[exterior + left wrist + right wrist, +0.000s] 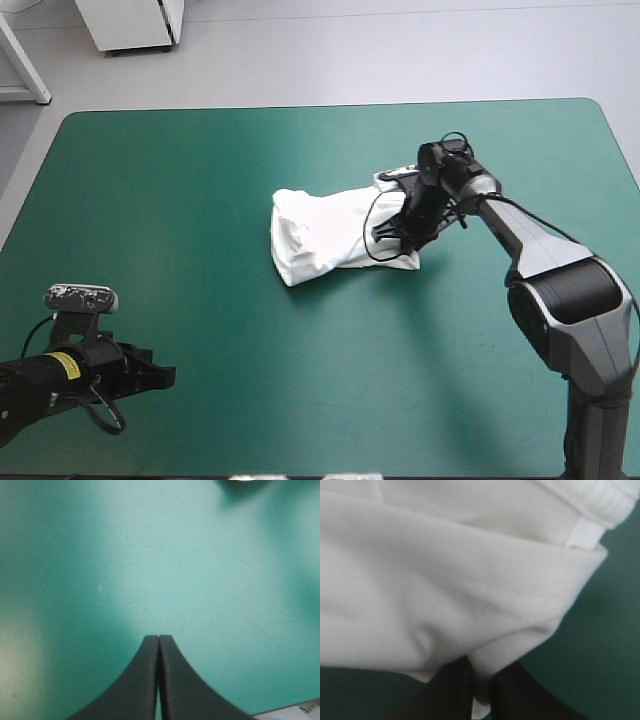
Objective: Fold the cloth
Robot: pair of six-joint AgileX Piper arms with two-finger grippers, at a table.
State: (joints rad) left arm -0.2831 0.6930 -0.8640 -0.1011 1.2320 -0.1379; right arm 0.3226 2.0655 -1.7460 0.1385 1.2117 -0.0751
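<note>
T-shirt: the T-shirt (320, 235) was a white, rumpled, folded bundle lying near the middle of the counter (200, 170), its long side running left to right.
T-shirt ends: the left end lay free on the cover (150, 250), with nothing touching it; the right end was under the right gripper.
T-shirt detail: in the right wrist view the cloth (445, 580) filled most of the picture in soft layered folds. A ribbed neckband (600, 500) and a small white tab (582, 532) showed at the far corner, ahead of the gripper.
Right gripper: the right gripper (400, 232) stood at the bundle's right end, pointing down and leftward into it.
Right gripper state: its black fingers (452, 690) were nearly together, clamped on a pinched fold of the cloth's near edge, with a strip of white between them.
Right arm: it reached in from the near right corner, across the counter toward the middle.
Cover by the bundle: teal-green cover (610, 630) showed beside the gripped corner and under the cloth's near edge, where it was in shadow.
Left gripper: the left gripper (165, 377) was near the counter's near left corner, well apart from the T-shirt and pointing to the right.
Left gripper state: its fingers (145, 680) were pressed together in one pointed arch, holding nothing.
Under the left gripper: only bare teal-green cover (200, 570) lay ahead of it.
</note>
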